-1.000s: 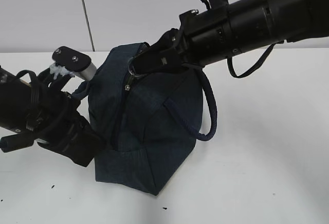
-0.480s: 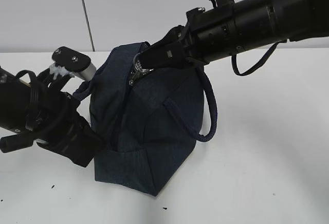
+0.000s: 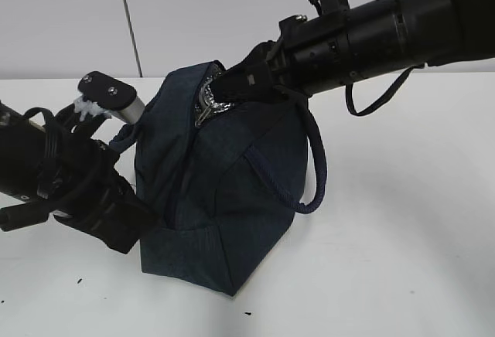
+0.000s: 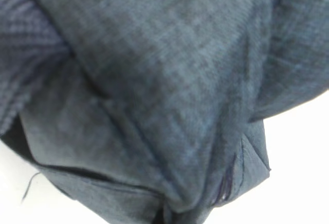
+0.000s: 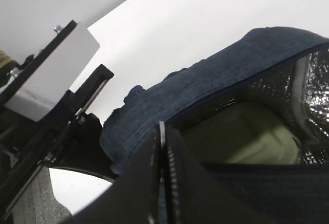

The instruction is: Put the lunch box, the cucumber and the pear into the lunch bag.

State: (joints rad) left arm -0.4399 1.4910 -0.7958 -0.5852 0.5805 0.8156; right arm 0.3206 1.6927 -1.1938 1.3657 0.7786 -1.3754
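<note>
Since the earlier frame the right gripper [image 3: 219, 94] has drawn the ring pull [image 3: 207, 99] slightly higher along the bag [image 3: 224, 190], and the top has opened a little. Its fingers [image 5: 169, 178] are pinched together on the pull. Through the gap, silver lining [image 5: 313, 85] and the pale green box lid [image 5: 241, 134] show inside the bag. Left of the bag, the left gripper [image 3: 108, 221] presses into its lower side; whether it grips the fabric cannot be told.

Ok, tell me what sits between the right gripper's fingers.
In the right wrist view, the right gripper has its fingers closed on a thin metal ring, the zipper pull of the dark navy fabric lunch bag; nothing else lies between them.
</note>
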